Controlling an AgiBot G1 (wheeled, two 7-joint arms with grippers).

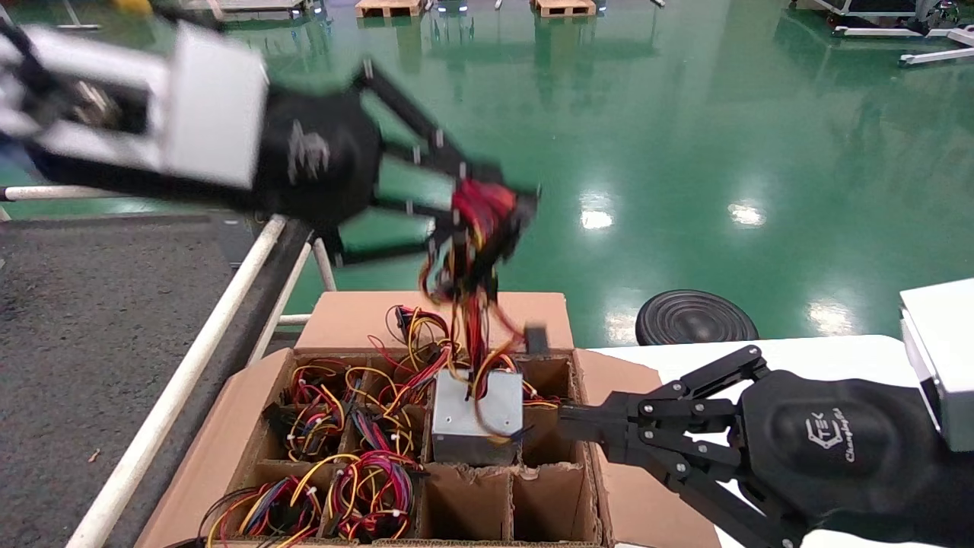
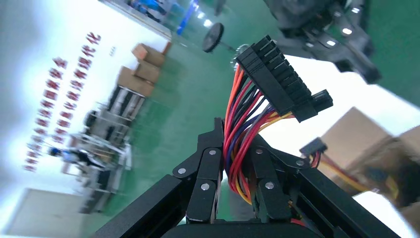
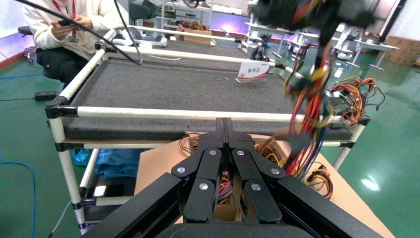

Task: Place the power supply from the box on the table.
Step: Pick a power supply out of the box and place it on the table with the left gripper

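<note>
The table (image 1: pixel 91 320) is a dark grey speckled top framed by white tube rails (image 1: pixel 183 388); a small white sign (image 3: pixel 253 71) stands near one edge. The cardboard box (image 1: pixel 228 434) sits just beside it, against the white surface (image 1: pixel 837 354).

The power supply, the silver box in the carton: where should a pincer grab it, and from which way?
Probably from above, across its silver-grey body. The power supply sits partly sunk in a cell of the box, so only its upper part is free. The left pincer holds just its wires; the right pincer rests beside it.
</note>
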